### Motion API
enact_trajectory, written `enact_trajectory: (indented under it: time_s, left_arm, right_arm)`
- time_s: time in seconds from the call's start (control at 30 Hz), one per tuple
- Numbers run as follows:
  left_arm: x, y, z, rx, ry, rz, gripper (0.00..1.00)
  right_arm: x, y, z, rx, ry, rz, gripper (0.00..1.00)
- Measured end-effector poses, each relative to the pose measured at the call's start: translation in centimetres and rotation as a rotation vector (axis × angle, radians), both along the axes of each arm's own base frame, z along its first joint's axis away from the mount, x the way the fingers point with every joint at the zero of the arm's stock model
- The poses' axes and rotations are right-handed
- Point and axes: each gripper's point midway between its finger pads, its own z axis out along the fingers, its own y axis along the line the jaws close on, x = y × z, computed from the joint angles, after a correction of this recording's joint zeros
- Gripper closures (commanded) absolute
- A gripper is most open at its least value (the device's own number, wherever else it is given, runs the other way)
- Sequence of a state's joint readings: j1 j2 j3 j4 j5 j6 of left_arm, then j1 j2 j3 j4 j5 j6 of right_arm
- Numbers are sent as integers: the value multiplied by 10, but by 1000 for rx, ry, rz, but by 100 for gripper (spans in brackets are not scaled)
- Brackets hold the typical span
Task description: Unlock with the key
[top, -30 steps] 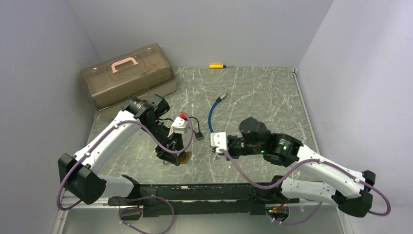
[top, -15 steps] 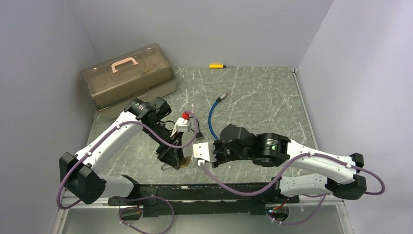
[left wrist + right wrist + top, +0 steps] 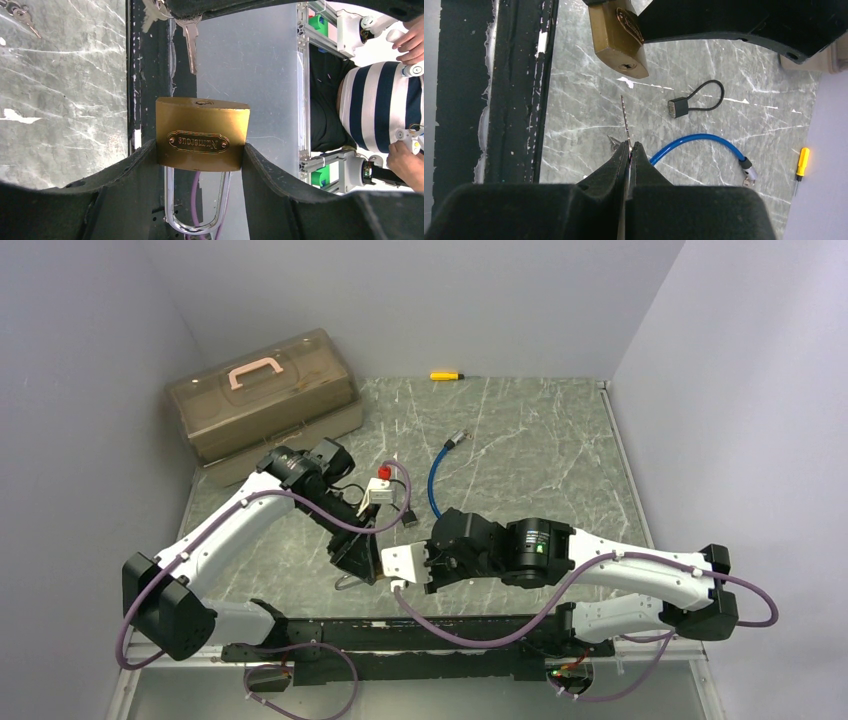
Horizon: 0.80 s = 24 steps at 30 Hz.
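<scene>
Right gripper (image 3: pixel 629 146): shut tight on the key (image 3: pixel 625 120); in the right wrist view the fingers meet at centre frame; the thin blade stands out past the tips, seen edge-on, pointing up the frame.
Key: in that view its tip lies just below the padlock (image 3: pixel 616 35), apart from it; in the left wrist view the blade hangs from the top edge, tip aimed down at the padlock's top face, a little left of the keyhole (image 3: pixel 203 102); not in the keyhole.
Left gripper (image 3: pixel 200 150): clamped on the padlock's two narrow sides; one finger at lower left and one at lower right of the left wrist view; the brass body fills the gap between the jaws.
Padlock: centre of the left wrist view; brass, nameplate facing the camera and upside down; keyhole face toward the top of the frame; in the top view it is at lower centre, where the two grippers meet, by the table's near edge.
Shackle (image 3: pixel 197 210): steel; toward the bottom of the left wrist view; both legs in the body.
Rail (image 3: pixel 499 90): black; down the left of the right wrist view.
Table (image 3: pixel 520 440): grey, marbled.
Spare keys (image 3: pixel 17 12): on the table, upper left of the left wrist view.
Cable lock (image 3: pixel 678 107): black; right of centre in the right wrist view.
Blue cable (image 3: pixel 696 142): curved, just below the cable lock.
Screwdriver (image 3: pixel 802 160): yellow; far right of that view.
Toolbox (image 3: pixel 260 400): brown, pink handle; upper left of the top view.
</scene>
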State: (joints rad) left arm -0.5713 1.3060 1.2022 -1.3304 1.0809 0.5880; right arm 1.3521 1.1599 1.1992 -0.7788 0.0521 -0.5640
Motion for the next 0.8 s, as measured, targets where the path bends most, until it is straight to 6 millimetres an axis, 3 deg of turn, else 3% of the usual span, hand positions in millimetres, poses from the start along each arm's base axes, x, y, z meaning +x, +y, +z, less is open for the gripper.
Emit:
enact_trajectory:
  time_s: [0.27,0.8]
  left_arm:
    - [-2,1,-5,11,17,0,100]
    - [-10,1,-5,-19,-19,-65,100]
  right_arm:
    - [2,2,-4,-16,-12,-16,100]
    - [-1,16,6,43,-33,-2,100]
